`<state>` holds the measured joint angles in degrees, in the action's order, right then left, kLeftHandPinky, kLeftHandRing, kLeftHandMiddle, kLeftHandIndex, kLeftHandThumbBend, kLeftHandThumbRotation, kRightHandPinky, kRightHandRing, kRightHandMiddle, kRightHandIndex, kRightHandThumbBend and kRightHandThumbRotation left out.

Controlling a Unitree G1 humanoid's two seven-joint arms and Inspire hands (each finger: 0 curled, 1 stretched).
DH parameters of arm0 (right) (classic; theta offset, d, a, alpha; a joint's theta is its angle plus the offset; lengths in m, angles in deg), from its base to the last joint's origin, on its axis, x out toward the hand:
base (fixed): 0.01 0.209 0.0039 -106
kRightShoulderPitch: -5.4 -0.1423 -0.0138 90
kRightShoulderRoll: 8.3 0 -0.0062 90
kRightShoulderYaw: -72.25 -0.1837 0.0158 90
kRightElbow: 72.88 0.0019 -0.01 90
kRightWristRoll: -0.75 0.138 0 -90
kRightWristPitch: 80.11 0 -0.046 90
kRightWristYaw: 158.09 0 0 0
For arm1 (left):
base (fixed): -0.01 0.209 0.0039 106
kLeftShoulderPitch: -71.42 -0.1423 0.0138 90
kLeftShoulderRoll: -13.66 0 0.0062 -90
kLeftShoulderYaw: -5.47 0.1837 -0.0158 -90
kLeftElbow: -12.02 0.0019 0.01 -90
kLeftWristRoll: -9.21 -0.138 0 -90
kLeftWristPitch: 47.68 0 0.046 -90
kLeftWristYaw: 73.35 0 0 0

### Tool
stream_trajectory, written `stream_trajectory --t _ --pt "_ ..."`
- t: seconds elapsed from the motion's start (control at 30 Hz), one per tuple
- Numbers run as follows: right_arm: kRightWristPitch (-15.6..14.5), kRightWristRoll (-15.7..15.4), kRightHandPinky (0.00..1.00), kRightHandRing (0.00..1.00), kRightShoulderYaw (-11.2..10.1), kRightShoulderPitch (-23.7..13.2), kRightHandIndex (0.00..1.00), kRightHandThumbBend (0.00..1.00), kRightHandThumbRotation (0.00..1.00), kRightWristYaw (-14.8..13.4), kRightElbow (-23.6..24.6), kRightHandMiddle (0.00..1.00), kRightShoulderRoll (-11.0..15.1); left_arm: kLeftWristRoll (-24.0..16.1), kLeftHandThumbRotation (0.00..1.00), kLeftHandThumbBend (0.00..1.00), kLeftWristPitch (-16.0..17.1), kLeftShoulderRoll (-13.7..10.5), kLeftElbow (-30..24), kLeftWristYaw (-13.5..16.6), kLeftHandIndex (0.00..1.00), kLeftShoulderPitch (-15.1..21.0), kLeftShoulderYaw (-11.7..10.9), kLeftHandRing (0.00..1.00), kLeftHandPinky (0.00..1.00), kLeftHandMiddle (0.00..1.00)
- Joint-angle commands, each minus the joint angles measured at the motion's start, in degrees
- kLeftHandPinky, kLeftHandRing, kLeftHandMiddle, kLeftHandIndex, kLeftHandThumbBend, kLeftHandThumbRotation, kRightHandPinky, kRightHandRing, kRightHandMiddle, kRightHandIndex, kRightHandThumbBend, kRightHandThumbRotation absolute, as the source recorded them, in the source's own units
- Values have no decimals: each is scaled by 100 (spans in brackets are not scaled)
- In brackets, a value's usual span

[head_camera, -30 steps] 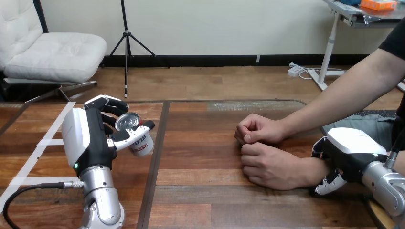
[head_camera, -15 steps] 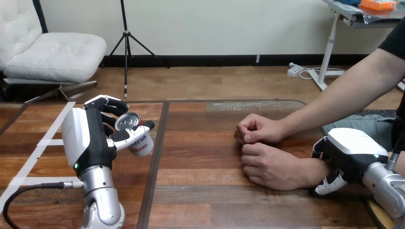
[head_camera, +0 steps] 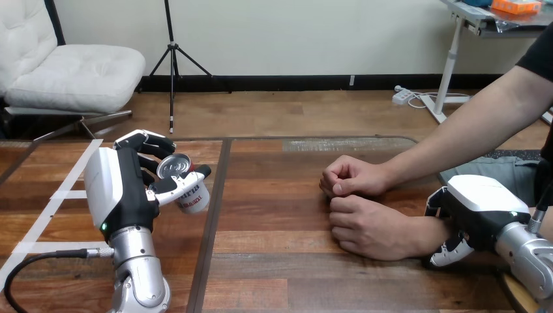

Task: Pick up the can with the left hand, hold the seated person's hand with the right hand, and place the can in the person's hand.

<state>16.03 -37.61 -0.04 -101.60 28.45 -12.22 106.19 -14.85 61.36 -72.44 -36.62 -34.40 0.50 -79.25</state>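
Observation:
My left hand (head_camera: pixel 120 189) is raised above the table's left part, shut on a small silver-topped can (head_camera: pixel 184 184) that tilts toward the left. At the right, the person's two hands rest on the table with fingers curled, the far one (head_camera: pixel 352 177) just behind the near one (head_camera: pixel 368 225). My right hand (head_camera: pixel 479 207) lies over the wrist of the near hand. One of its fingers (head_camera: pixel 452 252) curls round the wrist's near side. The can is well apart from the person's hands.
The wooden table (head_camera: pixel 274 261) has a dark seam (head_camera: pixel 212 235) running front to back just right of my left arm. White tape lines (head_camera: pixel 45 215) mark its left part. The person's forearms come in from the right edge.

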Motion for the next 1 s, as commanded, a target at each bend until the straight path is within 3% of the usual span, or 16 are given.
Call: stream_trajectory --t 0.0,0.57,0.97 --pt "74 58 36 45 216 353 50 86 0 101 -346 51 -241 -30 0 72 64 -67 -202 25 44 411 -81 37 31 43" --pt "129 75 36 44 172 359 50 85 0 102 -328 50 -225 -42 0 73 43 -44 -204 32 44 411 -74 37 31 43" --pt "364 163 35 42 43 451 49 86 0 -61 -115 49 -168 -50 0 73 96 -57 -199 49 44 407 -69 37 31 43"
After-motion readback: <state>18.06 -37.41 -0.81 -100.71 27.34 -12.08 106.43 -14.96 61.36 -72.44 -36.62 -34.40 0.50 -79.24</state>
